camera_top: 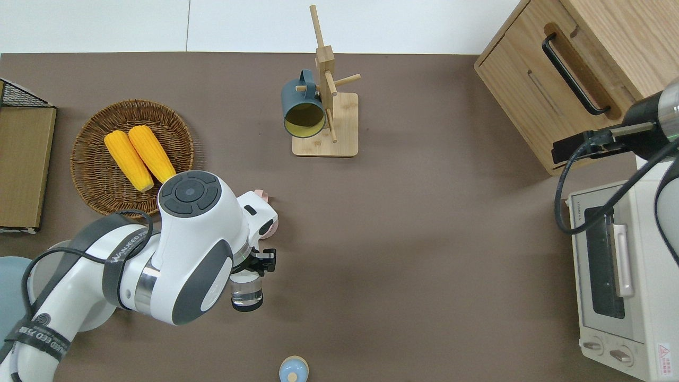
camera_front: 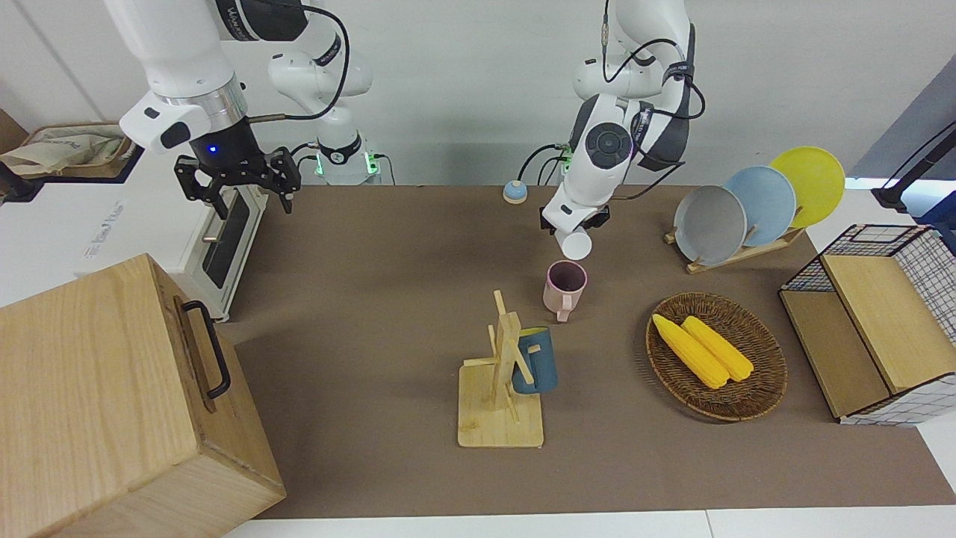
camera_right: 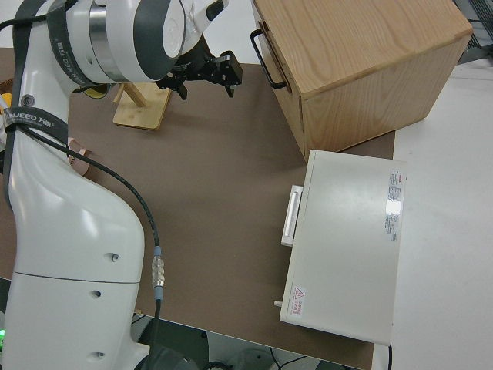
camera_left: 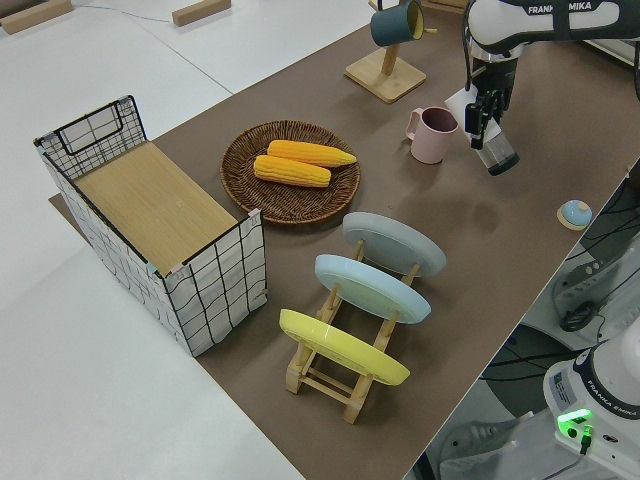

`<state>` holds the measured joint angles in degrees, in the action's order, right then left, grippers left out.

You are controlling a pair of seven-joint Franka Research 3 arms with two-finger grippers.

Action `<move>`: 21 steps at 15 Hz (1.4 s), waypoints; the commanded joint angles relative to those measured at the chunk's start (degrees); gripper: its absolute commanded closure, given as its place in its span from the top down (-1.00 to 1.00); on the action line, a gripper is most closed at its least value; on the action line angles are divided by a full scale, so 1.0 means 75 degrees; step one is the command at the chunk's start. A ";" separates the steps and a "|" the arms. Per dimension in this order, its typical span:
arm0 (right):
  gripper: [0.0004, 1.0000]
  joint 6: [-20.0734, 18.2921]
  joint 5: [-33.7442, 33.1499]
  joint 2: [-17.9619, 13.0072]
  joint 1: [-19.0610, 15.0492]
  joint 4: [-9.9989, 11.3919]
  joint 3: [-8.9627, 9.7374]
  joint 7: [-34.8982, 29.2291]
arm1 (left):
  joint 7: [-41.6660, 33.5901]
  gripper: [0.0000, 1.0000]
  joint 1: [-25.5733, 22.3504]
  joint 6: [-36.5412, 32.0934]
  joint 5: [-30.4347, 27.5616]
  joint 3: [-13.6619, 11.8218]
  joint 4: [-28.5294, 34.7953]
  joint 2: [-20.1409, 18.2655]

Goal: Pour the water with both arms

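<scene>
Nearest the robots on the brown tabletop (camera_top: pixel 424 239) we see a small blue knob (camera_top: pixel 293 369). The left gripper (camera_top: pixel 253 270) is up in the air, its fingers closed on a clear container (camera_top: pixel 246 293), which it holds tilted; in the front view the container's white end points down toward the pink mug (camera_front: pixel 565 288). From overhead the container is over bare tabletop just beside the mug, which the arm mostly hides. The mug stands upright with its handle turned away from the robots. Toward the left arm's end, a wicker basket (camera_top: pixel 85 159) holds two corn cobs (camera_top: pixel 140 157). Farther still, a blue mug (camera_top: pixel 303 110) hangs on a wooden mug rack (camera_top: pixel 329 101). The right arm is parked, its gripper (camera_front: pixel 237 179) with fingers spread apart and holding nothing.
</scene>
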<state>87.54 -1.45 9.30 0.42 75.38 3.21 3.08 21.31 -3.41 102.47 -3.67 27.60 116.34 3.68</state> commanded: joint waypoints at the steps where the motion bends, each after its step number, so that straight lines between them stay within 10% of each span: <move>1: 0.97 0.0012 0.0053 -0.0173 -0.0137 0.0203 0.0088 0.0198 | 0.0135 -1.00 -0.0025 -0.0420 0.0161 0.0012 -0.0465 0.0282; 21: 0.97 0.0012 0.0053 -0.0185 -0.0137 0.0203 0.0088 0.0198 | 0.0170 -1.00 -0.0025 -0.1544 0.0102 0.0012 -0.1015 0.0646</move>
<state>87.54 -1.45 9.26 0.42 75.38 3.21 3.10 21.65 -3.42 94.67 -3.65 27.49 111.19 8.18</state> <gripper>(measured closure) 0.009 0.348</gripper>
